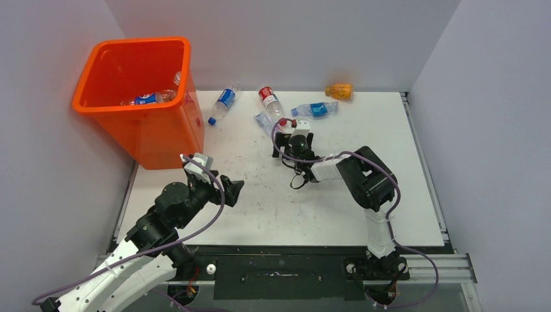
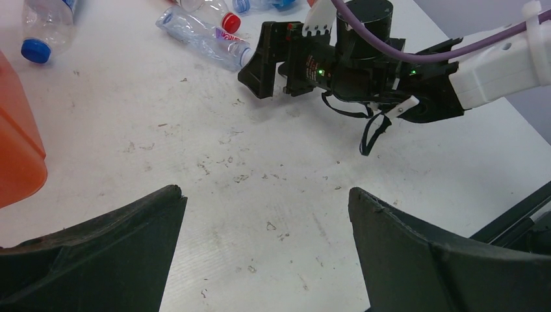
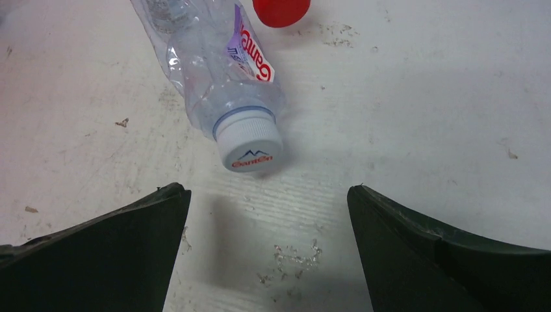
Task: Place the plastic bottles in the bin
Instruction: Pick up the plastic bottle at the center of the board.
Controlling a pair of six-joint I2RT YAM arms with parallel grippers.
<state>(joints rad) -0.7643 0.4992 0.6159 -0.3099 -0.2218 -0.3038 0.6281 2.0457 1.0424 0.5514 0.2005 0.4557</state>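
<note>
Clear crushed bottle [image 3: 221,78] lies at twelve o'clock just beyond my right gripper [image 3: 266,192], jaws spread and empty; cap end nearest, long axis eleven-to-five; my left gripper [image 2: 266,195], likewise spread, hangs well apart near the bin [image 1: 162,130].

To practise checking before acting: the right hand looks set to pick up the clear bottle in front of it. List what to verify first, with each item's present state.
1. Right hand open: ok, fingers wide apart.
2. Aimed at the bottle: ok, its white cap lies just ahead, roughly centred.
3. Neighbours clear: cannot tell; a red cap sits close to the bottle's side.
4. Left hand out of the way: ok, open, empty, apart from the right arm.
5. Bin has room: ok, the bottles inside lie well below its rim.
</note>
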